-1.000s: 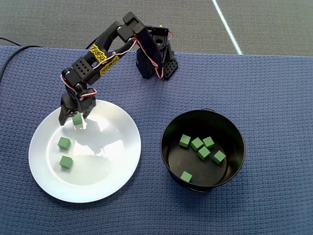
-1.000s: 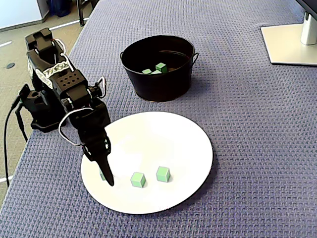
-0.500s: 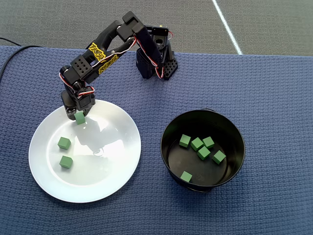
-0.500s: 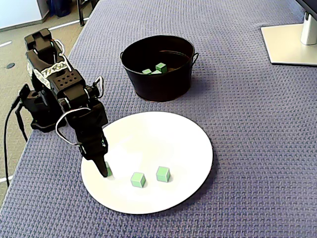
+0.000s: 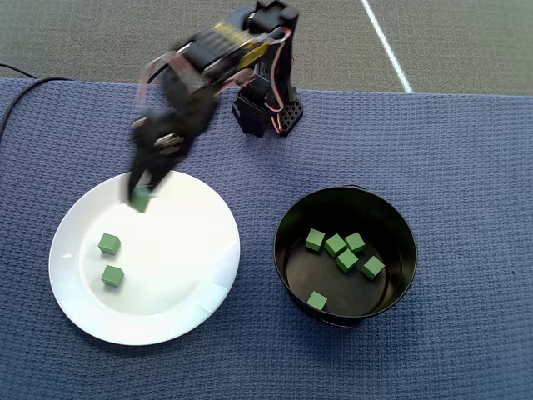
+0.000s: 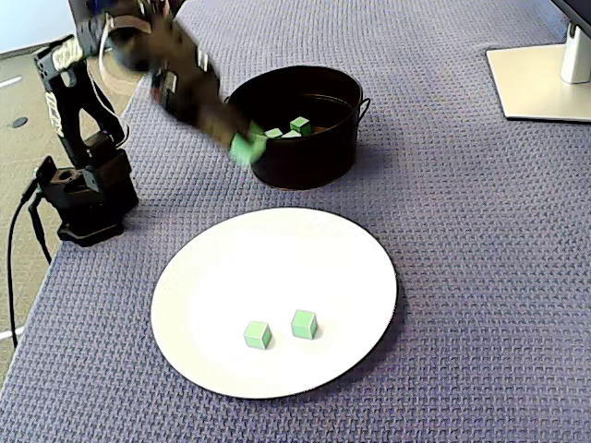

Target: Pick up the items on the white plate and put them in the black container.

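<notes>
Between hand (image 6: pixel 242 148) tips — green cube (image 6: pixel 243 149), aloft

No text, label or number can be read; the yellow marking on the arm (image 5: pixel 225 37) is blurred past reading.

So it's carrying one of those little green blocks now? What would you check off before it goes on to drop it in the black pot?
1. Cube held in the gripper: ok, it sits at the fingertips, lifted clear of the white plate.
2. Grip firm: cannot tell, the arm is blurred in both views.
3. Gripper above the black container: not ok, in the overhead view it hangs over the plate's edge.
4. Room in the container: ok, six cubes lie on its floor with bare space around them.
5. Cubes left on the plate: two, lying apart from each other.
</notes>
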Robot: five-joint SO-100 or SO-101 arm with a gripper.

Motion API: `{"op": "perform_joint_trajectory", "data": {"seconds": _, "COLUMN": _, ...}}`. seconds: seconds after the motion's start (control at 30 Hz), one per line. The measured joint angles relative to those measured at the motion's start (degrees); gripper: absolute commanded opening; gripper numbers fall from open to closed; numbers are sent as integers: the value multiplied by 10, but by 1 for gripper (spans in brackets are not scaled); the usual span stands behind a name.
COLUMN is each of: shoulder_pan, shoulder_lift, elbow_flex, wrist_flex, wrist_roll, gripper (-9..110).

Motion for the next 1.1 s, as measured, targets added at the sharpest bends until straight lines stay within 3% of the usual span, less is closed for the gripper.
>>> {"op": "perform_joint_trajectory", "data": {"seconds": 0.2, "shoulder_pan": -263, "shoulder_lift": 32, "elbow_flex": 7, "wrist_flex": -32, "wrist_roll": -103, "gripper": 0}}
{"op": "perform_joint_trajectory", "data": {"seconds": 0.43, "shoulder_pan": -483, "shoulder_lift": -4, "elbow_flex": 272, "wrist_flex": -168, "wrist_roll": -221, "gripper": 0}}
{"op": "perform_joint_trajectory", "data": {"seconds": 0.6, "shoulder_pan": -540, "shoulder_lift": -33, "elbow_flex": 386, "wrist_flex": -230, "wrist_roll": -250, "gripper": 23}}
{"op": "perform_joint_trajectory", "data": {"seconds": 0.67, "shoulder_pan": -541, "shoulder_lift": -33, "elbow_flex": 374, "wrist_flex": -207, "wrist_roll": -250, "gripper": 33}}
{"op": "perform_joint_trajectory", "data": {"seconds": 0.83, "shoulder_pan": -470, "shoulder_lift": -32, "elbow_flex": 179, "wrist_flex": -11, "wrist_roll": -221, "gripper": 31}}
{"op": "perform_joint_trajectory", "data": {"seconds": 0.97, "shoulder_pan": -291, "shoulder_lift": -31, "elbow_flex": -40, "wrist_flex": 115, "wrist_roll": -163, "gripper": 28}}
{"op": "perform_joint_trajectory", "data": {"seconds": 1.1, "shoulder_pan": -56, "shoulder_lift": -75, "elbow_flex": -76, "wrist_flex": 156, "wrist_roll": -112, "gripper": 22}}
